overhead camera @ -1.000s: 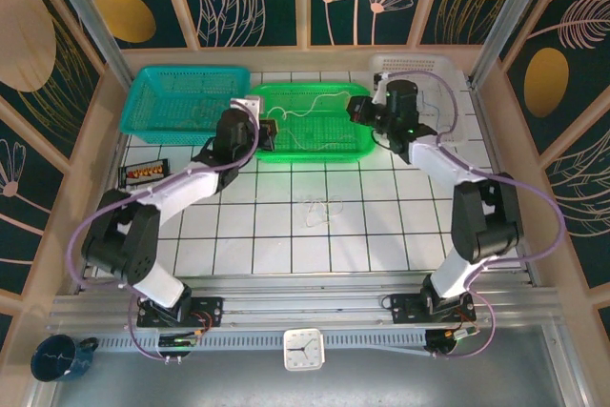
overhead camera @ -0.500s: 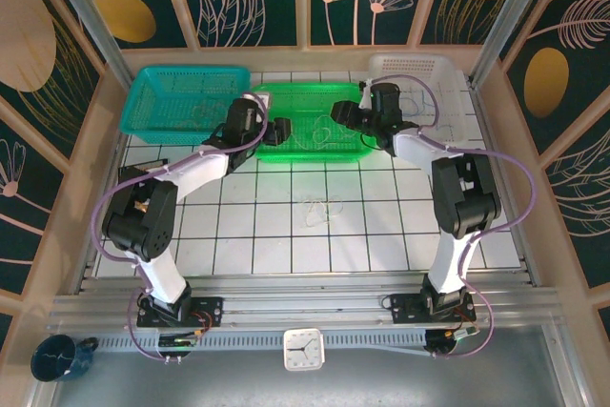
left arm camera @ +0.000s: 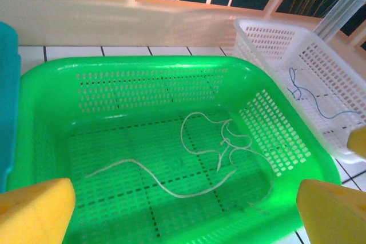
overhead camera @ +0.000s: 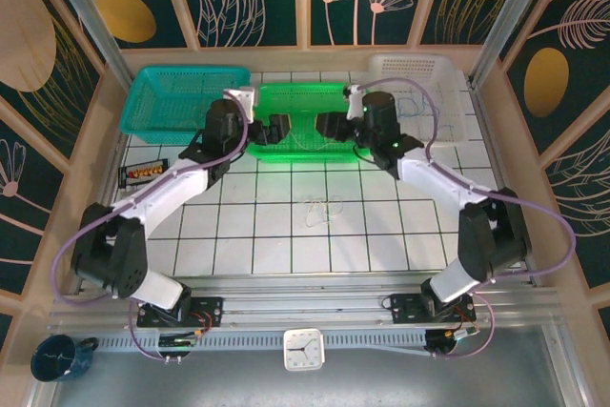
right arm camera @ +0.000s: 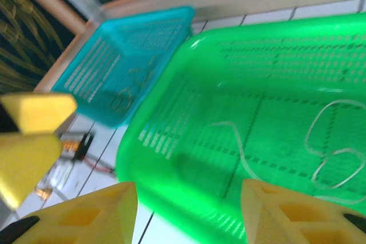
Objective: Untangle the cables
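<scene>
1. Change: a second ago the two arms held the white cable [left arm camera: 182, 135] slack between them above the green basket [overhead camera: 305, 160]. Both have now let go, and the cable lies loose on the basket floor.
2. Left gripper [overhead camera: 276, 129]: jaws spread wide, with nothing between the yellow pads [left arm camera: 34, 210]. The left wrist view looks at a slant into the basket between them.
3. Right gripper [overhead camera: 329, 126]: jaws partly parted. The right wrist view shows a clear gap between the pads and no strand in it. It sits over the middle of the green basket, facing the left gripper.
4. Lie of the white cable: one long tail runs toward the left of the basket floor, and a few open loops sit toward the right. I see no knot, and it lies wholly inside the basket.
5. Other strands:
   - blue cable [left arm camera: 297, 90] lies in the white basket [left arm camera: 309, 55];
   - a yellowish cable [right arm camera: 128, 92] lies in the teal basket [right arm camera: 114, 55].
6. Remaining: a small pale clump [overhead camera: 322, 209] sits on the table [overhead camera: 238, 235] tiles mid-field, well apart from both grippers and unmoved over the last second.
7. Reading: this strand looks finished, with one colour per basket. The clump is likely the next target, and both grippers are empty and free to go for it.
8. Risk: the thin strands of the clump lie flat on the tile and will be hard to pinch.
</scene>
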`<control>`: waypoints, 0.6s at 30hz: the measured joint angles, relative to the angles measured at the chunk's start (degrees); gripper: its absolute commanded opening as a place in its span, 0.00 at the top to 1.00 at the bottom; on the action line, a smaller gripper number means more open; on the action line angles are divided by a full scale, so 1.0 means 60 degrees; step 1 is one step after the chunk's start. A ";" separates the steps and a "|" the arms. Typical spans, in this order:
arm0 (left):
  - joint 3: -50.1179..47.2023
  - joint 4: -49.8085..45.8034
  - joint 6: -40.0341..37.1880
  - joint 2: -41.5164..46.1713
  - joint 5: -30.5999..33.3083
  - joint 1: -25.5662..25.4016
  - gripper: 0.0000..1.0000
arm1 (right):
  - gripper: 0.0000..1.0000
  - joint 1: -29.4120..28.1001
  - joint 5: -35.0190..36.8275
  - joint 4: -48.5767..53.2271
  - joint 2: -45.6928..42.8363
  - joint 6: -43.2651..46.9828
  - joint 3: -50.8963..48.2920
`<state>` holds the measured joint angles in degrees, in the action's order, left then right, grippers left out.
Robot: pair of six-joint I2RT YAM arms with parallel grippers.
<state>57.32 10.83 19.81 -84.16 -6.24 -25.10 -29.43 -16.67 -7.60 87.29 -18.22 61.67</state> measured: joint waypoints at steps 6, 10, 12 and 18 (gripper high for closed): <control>-0.1934 0.0182 0.0703 0.1475 -0.0175 0.0000 0.01 | 0.46 -0.1213 0.0608 0.0579 -0.0415 0.0718 -0.1177; -0.2991 0.0404 0.1326 0.2269 -0.0299 0.0000 0.01 | 0.45 -0.1796 0.0903 0.1093 -0.0353 0.1118 -0.1716; -0.3351 0.0517 0.1581 0.2554 -0.0357 0.0000 0.01 | 0.45 -0.1905 0.1038 0.1162 -0.0237 0.1253 -0.1821; -0.3559 0.0721 0.2004 0.2714 -0.0393 0.0000 0.01 | 0.43 -0.2000 0.1191 0.1260 0.0379 0.1526 -0.1847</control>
<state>35.97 15.16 31.83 -67.88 -8.60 -25.10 -41.43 -9.52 -0.03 89.56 -9.06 50.59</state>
